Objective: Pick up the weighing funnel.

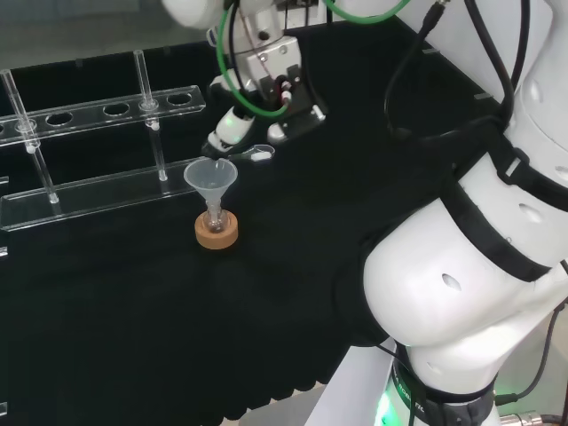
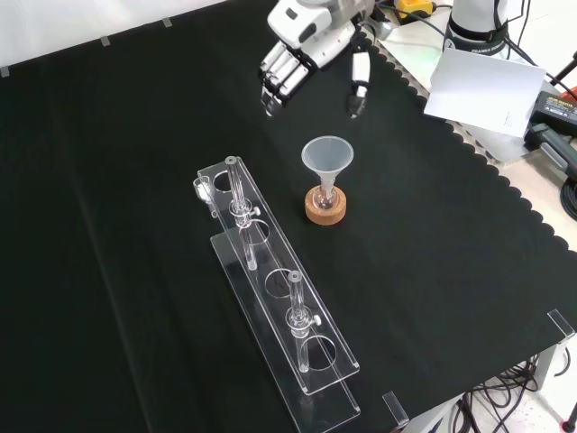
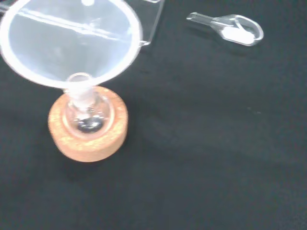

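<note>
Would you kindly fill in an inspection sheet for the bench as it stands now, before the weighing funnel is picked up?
Surface: black cloth, flat, no spills seen.
Job's things: weighing funnel lies on the cloth with some white powder in it, not held.
Clutter: funnel upright in a small flask on a cork ring; clear rack next to it.
Grippers: hand open, above the cloth, holding nothing.
Cables: green cable looped at the wrist; black cables hang by the arm.
Surroundings: white sheet past the cloth's edge.
</note>
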### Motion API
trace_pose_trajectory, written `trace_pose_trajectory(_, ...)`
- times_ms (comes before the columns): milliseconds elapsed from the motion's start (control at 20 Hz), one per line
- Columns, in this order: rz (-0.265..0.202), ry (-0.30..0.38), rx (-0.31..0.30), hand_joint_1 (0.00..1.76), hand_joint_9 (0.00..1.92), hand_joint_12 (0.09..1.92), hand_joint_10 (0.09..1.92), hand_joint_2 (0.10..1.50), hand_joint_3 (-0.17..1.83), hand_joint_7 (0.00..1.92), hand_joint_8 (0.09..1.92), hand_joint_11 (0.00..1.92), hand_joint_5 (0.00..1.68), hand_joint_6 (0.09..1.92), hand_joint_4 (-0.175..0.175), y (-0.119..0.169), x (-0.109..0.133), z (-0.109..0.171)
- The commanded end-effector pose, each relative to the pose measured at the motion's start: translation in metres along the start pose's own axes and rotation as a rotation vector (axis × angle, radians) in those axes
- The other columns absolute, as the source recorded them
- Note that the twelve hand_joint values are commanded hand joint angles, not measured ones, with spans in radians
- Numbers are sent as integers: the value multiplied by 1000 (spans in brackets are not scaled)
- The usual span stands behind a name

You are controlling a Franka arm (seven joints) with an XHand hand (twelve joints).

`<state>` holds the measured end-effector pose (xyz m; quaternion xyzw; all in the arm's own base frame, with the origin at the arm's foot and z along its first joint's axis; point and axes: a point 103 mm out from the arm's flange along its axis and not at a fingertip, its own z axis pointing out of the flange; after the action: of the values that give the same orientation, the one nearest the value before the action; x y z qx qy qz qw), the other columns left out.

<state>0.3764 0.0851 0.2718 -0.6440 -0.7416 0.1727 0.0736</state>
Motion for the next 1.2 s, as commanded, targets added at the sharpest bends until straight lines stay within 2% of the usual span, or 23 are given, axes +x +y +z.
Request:
trace_pose_trajectory(50, 18, 24, 5, 530, 234, 1424, 706, 732, 231, 38, 595, 138, 218, 87, -42, 0, -29, -3)
trace_pose_trajectory(450, 24, 59, -30, 546, 293, 1406, 711, 736, 246, 99, 642, 176, 238, 87, -45, 19, -59, -7)
trace_pose_trajectory(850, 14, 125, -37, 663, 450, 1357, 648, 721, 319, 255, 683, 276, 345, 87, -46, 56, -106, 3)
trace_pose_trajectory(1200, 10, 125, -27, 774, 488, 1341, 629, 692, 353, 283, 685, 317, 403, 87, -39, 96, -122, 21)
